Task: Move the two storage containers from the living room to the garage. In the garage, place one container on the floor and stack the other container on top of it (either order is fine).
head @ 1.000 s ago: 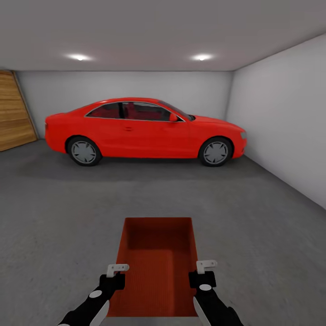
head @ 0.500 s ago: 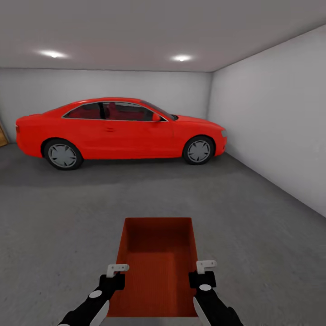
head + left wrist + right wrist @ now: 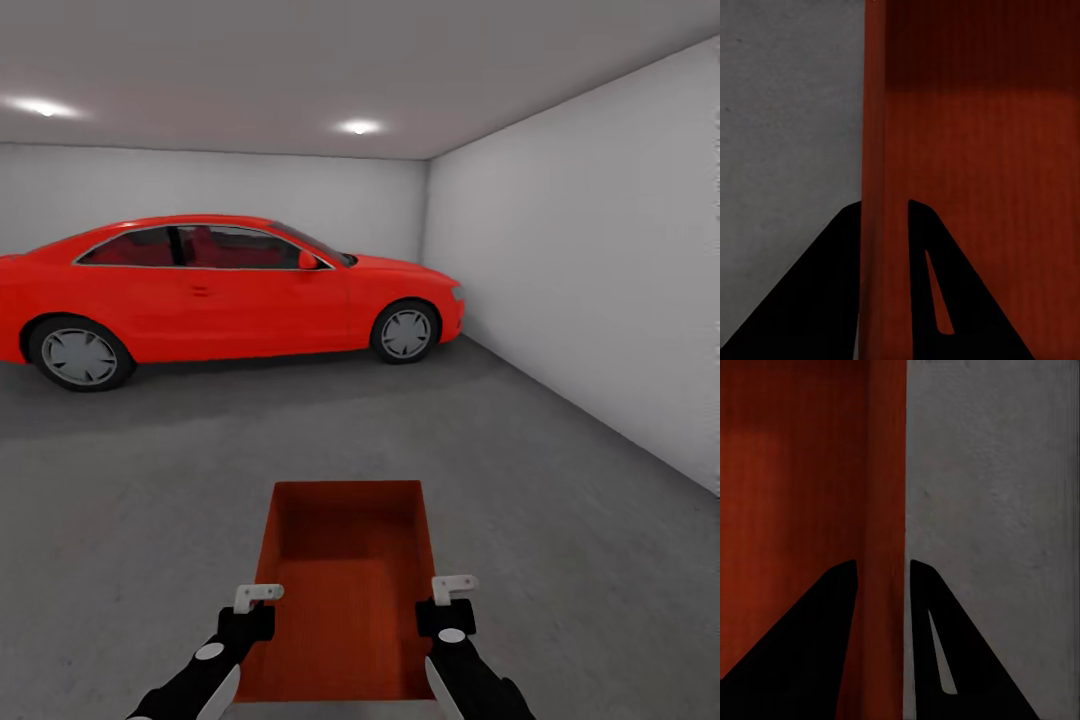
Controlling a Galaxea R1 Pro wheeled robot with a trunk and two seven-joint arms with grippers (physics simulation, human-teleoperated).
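While the storage container [image 3: 348,590] is carried above the concrete floor [image 3: 560,520], the left hand [image 3: 258,598] grasps its left wall and the right hand [image 3: 453,590] its right wall. Its near end is in view. Beyond, the red car [image 3: 220,295] is cropped at the rear.

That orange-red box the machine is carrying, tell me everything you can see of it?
The storage container is an orange-red, lidless rectangular bin with low walls and a finely ribbed inside bottom; it looks like plastic and is empty. It sits level, its long side pointing away from the robot, held above the grey concrete floor of the garage. The left pincer straddles its left wall and the right pincer its right wall, one finger inside and one outside each.
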